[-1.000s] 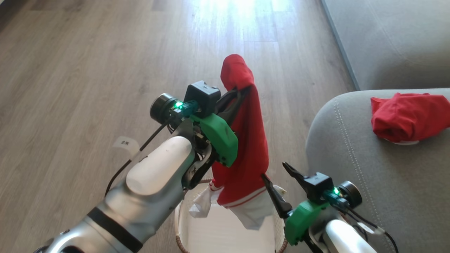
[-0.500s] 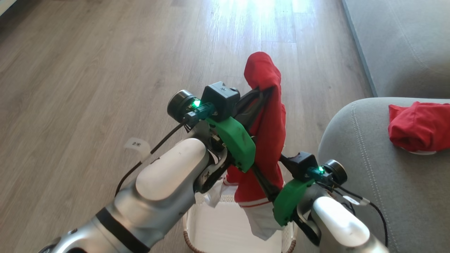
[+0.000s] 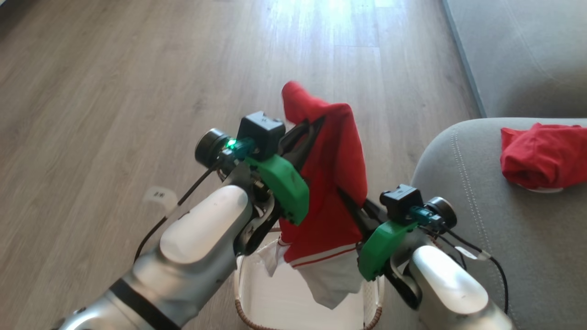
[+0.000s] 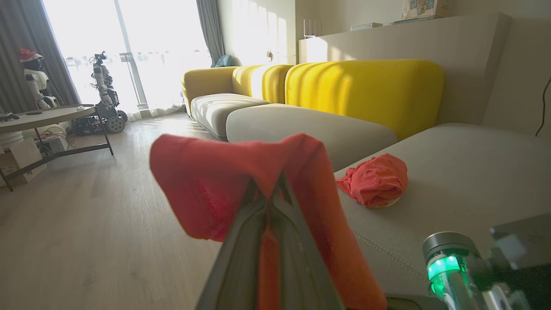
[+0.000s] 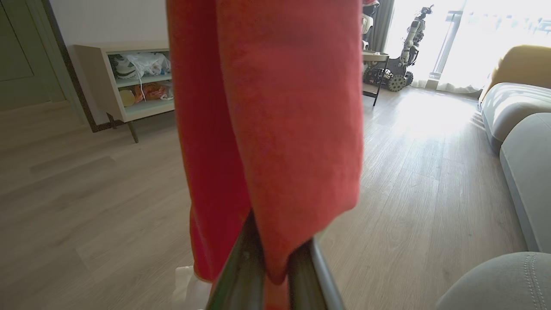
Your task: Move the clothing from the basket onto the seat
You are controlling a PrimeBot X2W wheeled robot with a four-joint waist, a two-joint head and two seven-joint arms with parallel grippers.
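Left jaws: closed tight on the top fold of the held garment [image 3: 337, 178], raised high above the basket [image 3: 239, 293].
Right jaws: pinched shut on the same garment lower down, at its right edge, with red cloth caught between the fingers.
Held garment: hangs between the two grips. Its white band and striped trim dangle just over the basket's mouth, left of the seat [image 3: 477, 238] and not yet above it.
Why held so: the high grip seems meant to lift the long cloth clear of the rim. The lower grip probably keeps the loose tail from swinging or dragging on the way right to the seat.
Second garment [image 3: 543, 156]: lies crumpled on the seat at the far right, well apart from both arms.
Basket: stands on the wood floor [image 3: 114, 91], near the robot and just left of the seat.
Count: two red garments, one held and one on the seat; one basket; two sets of jaws, both gripping the same garment.
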